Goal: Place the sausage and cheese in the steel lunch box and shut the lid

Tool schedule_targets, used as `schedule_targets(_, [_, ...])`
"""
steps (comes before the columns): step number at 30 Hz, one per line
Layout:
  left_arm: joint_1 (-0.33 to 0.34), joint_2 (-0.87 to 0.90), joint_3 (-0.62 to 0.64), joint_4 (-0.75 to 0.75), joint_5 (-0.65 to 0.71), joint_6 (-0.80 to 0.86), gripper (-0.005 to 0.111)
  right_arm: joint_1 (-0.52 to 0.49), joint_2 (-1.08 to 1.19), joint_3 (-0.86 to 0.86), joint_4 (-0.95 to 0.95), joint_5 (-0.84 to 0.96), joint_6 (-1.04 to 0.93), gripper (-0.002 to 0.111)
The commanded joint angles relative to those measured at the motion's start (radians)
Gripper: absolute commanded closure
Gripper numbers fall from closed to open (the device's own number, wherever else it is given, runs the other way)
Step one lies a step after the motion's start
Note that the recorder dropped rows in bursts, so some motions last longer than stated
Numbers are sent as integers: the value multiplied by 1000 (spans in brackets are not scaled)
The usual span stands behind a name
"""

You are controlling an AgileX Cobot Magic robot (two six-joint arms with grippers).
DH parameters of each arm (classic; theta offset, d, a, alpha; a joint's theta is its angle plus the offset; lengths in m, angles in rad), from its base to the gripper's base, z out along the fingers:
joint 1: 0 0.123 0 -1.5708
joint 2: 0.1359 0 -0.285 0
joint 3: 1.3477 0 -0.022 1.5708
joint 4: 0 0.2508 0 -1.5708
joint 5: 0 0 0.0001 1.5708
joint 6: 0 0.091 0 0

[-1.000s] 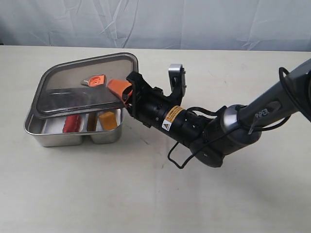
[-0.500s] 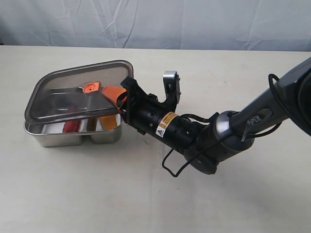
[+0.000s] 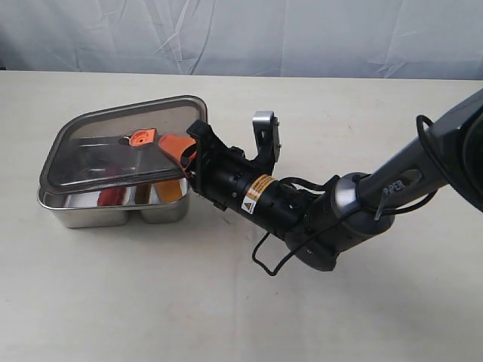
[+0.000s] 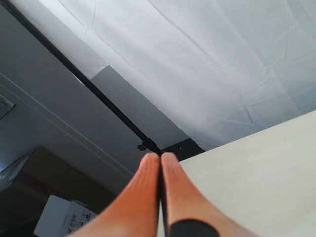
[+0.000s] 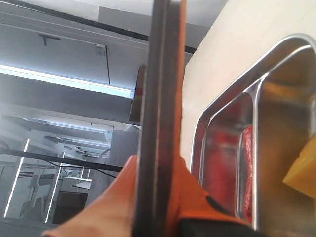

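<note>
Care is what this step needs. The right gripper [image 3: 183,151] is pinched tight on the right edge of the lid [image 3: 121,147] and holds it just above the steel lunch box [image 3: 113,216]. The lid is tipped a little and sits a bit toward the back, so its front edge does not match the front wall of the box. To do this well, the arm should probably make the lid flat, line up all four round corners with the box, and go down slowly. It should let go only when the rim rests on the steel all the way round.

The sausage [image 3: 112,197] lies in the left part of the box and the cheese [image 3: 170,190] in the right part. Both look low, so they should not block the lid. The gripper itself may get in the way, since part of it sits under the lid beside the box's right wall. The left gripper [image 4: 160,170] is closed on nothing, pointing away over the table [image 3: 226,309].
</note>
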Motion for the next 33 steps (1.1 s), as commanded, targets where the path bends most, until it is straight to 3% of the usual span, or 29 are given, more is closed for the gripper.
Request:
schedule_targets(1, [2,-7,0,28,6,31,107,1,4,2,3,-22,-2,109])
schedule_targets(3, [2,-7,0,-4,26,-2,107,1,4,2,3,-22,-2,109])
schedule_targets(6, [2,-5,0,-192,103,-85,107,1,4,2,3,-22,-2,109])
schedule_targets(11, [0,3,78,-192,115,-358,107,1,4,2,3,51,-2,109])
schedule_targets(21, [0,3,228,-192,136,-369,107,3,6,-19,22,92,-2,109])
schedule_targets(26, [0,3,241,-192,207,-371,107,13,30,-88,-41,130,0,109])
schedule_targets(33, [0,3,241,-192,203,-371,107,21,40,-98,-34,151,14,109])
